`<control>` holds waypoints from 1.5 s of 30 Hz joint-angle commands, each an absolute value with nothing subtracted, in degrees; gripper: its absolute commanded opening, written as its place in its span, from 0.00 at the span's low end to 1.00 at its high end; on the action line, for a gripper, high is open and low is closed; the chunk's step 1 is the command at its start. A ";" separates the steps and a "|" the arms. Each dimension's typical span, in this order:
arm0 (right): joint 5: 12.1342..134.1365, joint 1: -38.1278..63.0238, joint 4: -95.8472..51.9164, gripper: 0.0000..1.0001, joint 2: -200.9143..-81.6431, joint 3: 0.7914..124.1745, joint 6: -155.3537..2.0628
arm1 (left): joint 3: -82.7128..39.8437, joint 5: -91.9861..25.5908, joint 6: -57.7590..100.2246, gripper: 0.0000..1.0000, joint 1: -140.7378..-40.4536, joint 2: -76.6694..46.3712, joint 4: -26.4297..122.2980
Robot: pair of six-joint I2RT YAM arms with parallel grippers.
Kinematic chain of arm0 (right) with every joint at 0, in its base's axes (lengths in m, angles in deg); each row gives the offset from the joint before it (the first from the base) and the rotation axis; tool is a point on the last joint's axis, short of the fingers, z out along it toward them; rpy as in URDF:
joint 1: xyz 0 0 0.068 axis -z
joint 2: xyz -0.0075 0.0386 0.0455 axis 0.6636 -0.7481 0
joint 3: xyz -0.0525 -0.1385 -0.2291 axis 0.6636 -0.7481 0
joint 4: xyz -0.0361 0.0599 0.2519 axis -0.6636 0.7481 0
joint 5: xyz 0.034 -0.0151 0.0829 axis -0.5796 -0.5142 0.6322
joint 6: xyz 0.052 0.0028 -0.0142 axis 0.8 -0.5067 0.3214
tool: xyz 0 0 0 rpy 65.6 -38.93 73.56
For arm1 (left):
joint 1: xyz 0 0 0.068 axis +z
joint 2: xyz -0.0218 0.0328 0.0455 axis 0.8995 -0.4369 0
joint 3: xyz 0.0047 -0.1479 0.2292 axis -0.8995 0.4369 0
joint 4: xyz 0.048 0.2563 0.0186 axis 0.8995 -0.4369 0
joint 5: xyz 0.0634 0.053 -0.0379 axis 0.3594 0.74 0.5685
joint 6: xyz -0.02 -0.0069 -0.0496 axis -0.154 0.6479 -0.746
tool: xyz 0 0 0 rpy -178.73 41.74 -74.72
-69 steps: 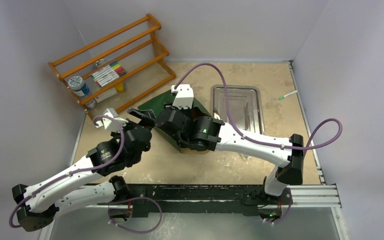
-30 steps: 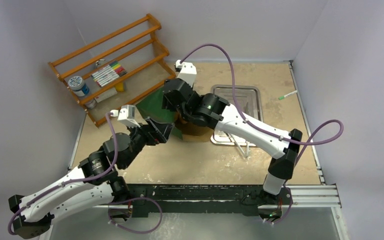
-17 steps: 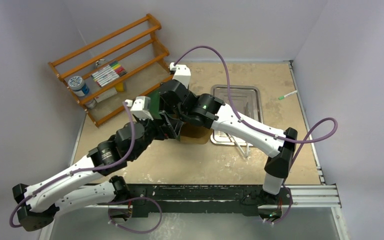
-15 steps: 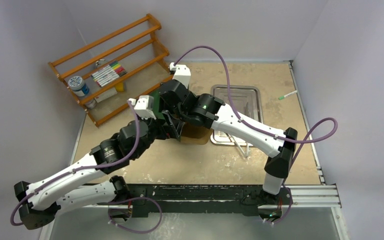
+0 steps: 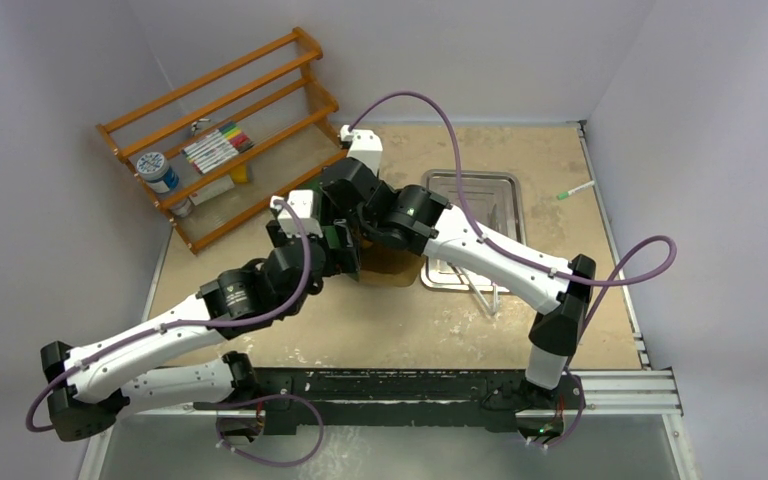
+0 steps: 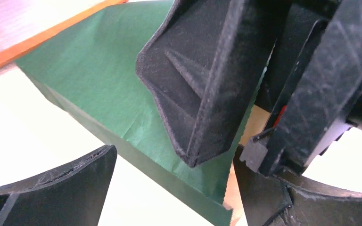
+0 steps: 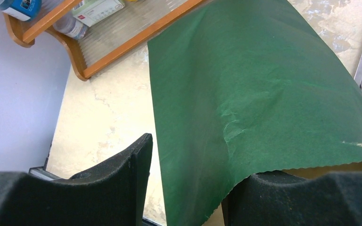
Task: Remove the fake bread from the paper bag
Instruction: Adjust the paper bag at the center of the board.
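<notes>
Pale walls [image 5: 480, 50]; tan tabletop [image 5: 390, 330]; orange wooden rack [image 5: 210, 80].

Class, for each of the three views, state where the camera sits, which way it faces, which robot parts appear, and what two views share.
Top external: above and behind the bases, looking down on the table; left arm and right arm meet at the paper bag.
Left wrist: on the left arm, facing the bag's green side; left gripper and right gripper show.
Right wrist: faces across the bag toward the orange rack; own fingers show.
Shared: the bag.
</notes>
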State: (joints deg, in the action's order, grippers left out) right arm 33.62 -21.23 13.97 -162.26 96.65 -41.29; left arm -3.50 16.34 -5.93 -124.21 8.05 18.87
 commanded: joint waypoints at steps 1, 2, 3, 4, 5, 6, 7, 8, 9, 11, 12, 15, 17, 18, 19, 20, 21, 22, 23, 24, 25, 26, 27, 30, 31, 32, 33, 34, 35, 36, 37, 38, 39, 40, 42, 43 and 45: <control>34.38 -21.18 14.15 0.54 -161.93 99.55 -41.83 | -7.68 27.27 -4.07 0.94 -128.18 5.87 16.80; 34.38 -21.18 14.28 0.54 -162.04 99.67 -41.85 | -8.18 29.26 -4.10 0.94 -129.15 5.23 16.25; 34.38 -21.15 14.36 0.54 -162.06 99.70 -41.81 | -8.56 30.99 -4.02 0.92 -130.05 4.64 15.90; 34.38 -21.12 14.35 0.54 -162.06 99.70 -41.80 | -8.85 32.91 -3.95 0.91 -130.96 3.96 15.57; 34.38 -21.02 14.47 0.54 -162.02 99.74 -41.80 | -9.15 34.61 -3.95 0.89 -131.81 3.35 15.27; 34.38 -20.94 14.54 0.54 -161.98 99.73 -41.83 | -9.32 35.94 -3.91 0.86 -132.46 2.86 14.94; 34.38 -20.92 14.65 0.54 -161.86 99.66 -41.78 | -9.58 37.25 -4.04 0.84 -132.95 2.40 14.66; 34.38 -20.85 14.75 0.54 -161.74 99.51 -41.72 | -9.73 38.79 -4.36 0.81 -133.31 1.99 14.26; 34.49 -20.83 14.71 0.54 -161.57 99.25 -41.64 | -9.66 39.65 -4.67 0.79 -133.57 1.84 13.98; 34.55 -20.75 14.74 0.54 -161.07 98.54 -41.42 | -9.21 40.63 -5.31 0.73 -133.77 1.75 13.88; 34.68 -20.72 14.65 0.54 -160.90 98.11 -41.31 | -8.86 40.80 -5.31 0.71 -133.79 1.85 14.23; 34.82 -20.66 14.46 0.54 -160.37 97.23 -41.04 | -8.24 41.26 -5.62 0.58 -133.79 1.83 14.68; 34.82 -20.65 14.51 0.54 -160.14 96.69 -41.01 | -8.08 41.38 -5.97 0.46 -133.79 1.89 14.65; 34.82 -20.65 14.53 0.54 -159.93 96.52 -41.09 | -8.03 41.42 -6.09 0.41 -133.79 1.89 14.50; 34.90 -20.65 14.57 0.54 -159.73 96.34 -41.11 | -7.91 41.50 -6.20 0.36 -133.78 1.83 14.49; 34.97 -20.65 14.57 0.54 -159.55 96.14 -41.04 | -7.86 41.58 -6.28 0.32 -133.79 1.89 14.49; 34.99 -20.65 14.65 0.54 -159.29 96.04 -41.04 | -7.85 41.67 -6.39 0.27 -133.79 1.82 14.38; 35.00 -20.71 14.74 0.54 -159.07 95.94 -41.06 | -7.99 41.83 -6.64 0.20 -133.79 1.75 14.21; 34.87 -20.68 14.83 0.54 -158.81 95.85 -41.14 | -8.20 42.13 -6.98 0.14 -133.79 1.65 13.84; 34.59 -20.66 15.04 0.54 -158.55 95.83 -41.45 | -8.35 42.43 -7.41 0.08 -133.79 1.58 13.41; 34.30 -20.65 15.31 0.55 -158.28 95.88 -41.92 | -8.60 43.03 -7.95 0.02 -133.75 1.47 12.80; 34.10 -20.65 15.56 0.56 -157.94 95.92 -42.42 | -8.86 43.51 -8.47 0.00 -133.79 1.39 12.09; 34.04 -20.66 15.81 0.57 -157.63 95.98 -42.81 | -9.08 43.87 -8.98 0.00 -133.79 1.30 11.53; 31.86 -20.66 15.69 0.63 -156.26 96.69 -44.63 | -9.83 44.85 -10.29 0.00 -133.74 1.15 10.16; 31.79 -20.65 15.71 0.65 -155.67 96.71 -44.92 | -10.14 45.11 -10.60 0.00 -133.79 1.05 9.74; 31.90 -20.65 16.09 0.66 -155.06 96.66 -45.22 | -10.36 45.31 -10.81 0.00 -133.80 0.86 9.34; 31.92 -20.65 16.30 0.67 -154.46 96.56 -45.41 | -10.66 45.46 -10.97 0.00 -133.79 0.70 9.07; 31.96 -20.66 16.50 0.68 -153.82 96.54 -45.60 | -10.89 45.63 -11.30 0.00 -133.79 0.56 8.72; 32.19 -20.68 16.63 0.69 -153.23 96.49 -45.99 | -11.14 45.84 -11.76 0.00 -133.84 0.39 8.28; 32.51 -20.70 16.64 0.70 -152.66 96.53 -46.31 | -11.34 46.00 -12.21 0.00 -133.80 0.28 7.75; 32.77 -20.73 16.75 0.71 -152.15 96.66 -46.58 | -11.46 46.01 -12.49 0.00 -133.79 0.23 7.50; 33.20 -20.74 16.81 0.71 -151.65 96.89 -46.74 | -11.53 46.04 -12.74 0.00 -133.80 0.21 7.16; 33.50 -20.83 16.77 0.72 -150.90 97.09 -46.91 | -11.76 46.05 -13.12 0.00 -133.82 0.16 6.78; 33.80 -20.89 16.59 0.72 -150.31 97.29 -47.16 | -12.02 46.00 -13.41 0.00 -133.81 0.13 6.34; 33.94 -21.00 15.90 0.73 -149.41 97.68 -47.90 | -12.54 46.00 -14.15 0.00 -133.80 -0.10 5.14; 33.71 -21.00 15.52 0.74 -149.19 98.05 -48.46 | -12.82 46.00 -14.52 0.00 -133.83 -0.16 4.51; 33.03 -21.00 15.35 0.74 -149.50 99.28 -50.15 | -13.38 46.17 -15.63 0.00 -133.80 0.10 2.95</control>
State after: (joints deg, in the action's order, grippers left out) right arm 33.94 -20.99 16.64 -150.65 96.14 -46.53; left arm -9.95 43.40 -12.64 -133.61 -0.36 5.36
